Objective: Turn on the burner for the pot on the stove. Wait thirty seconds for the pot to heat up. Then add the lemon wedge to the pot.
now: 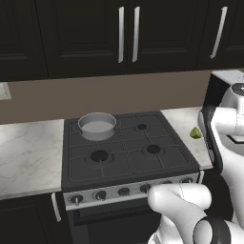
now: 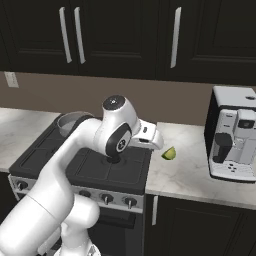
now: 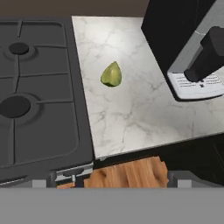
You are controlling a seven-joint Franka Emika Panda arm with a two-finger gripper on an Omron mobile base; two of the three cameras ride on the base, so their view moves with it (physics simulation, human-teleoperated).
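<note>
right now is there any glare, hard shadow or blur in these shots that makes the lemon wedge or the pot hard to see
Left base view: flat, even light, no glare; the pot is soft-edged but plain, the lemon wedge in full view beside the arm. Right base view: the wedge is clear on the counter, with faint shading under it; the arm hides most of the pot. Hand view: sharpest, the wedge shows clearly beside the stove.

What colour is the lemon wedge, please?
Yellow-green; the lemon wedge shows best in the hand view.

A home kitchen is shown. This is indicated by a black gas stove [image 1: 126, 152] set into a marble bench [image 1: 28, 152], dark cabinets [image 1: 95, 33] above, and a coffee machine [image 2: 234, 140] placed alongside.
</note>
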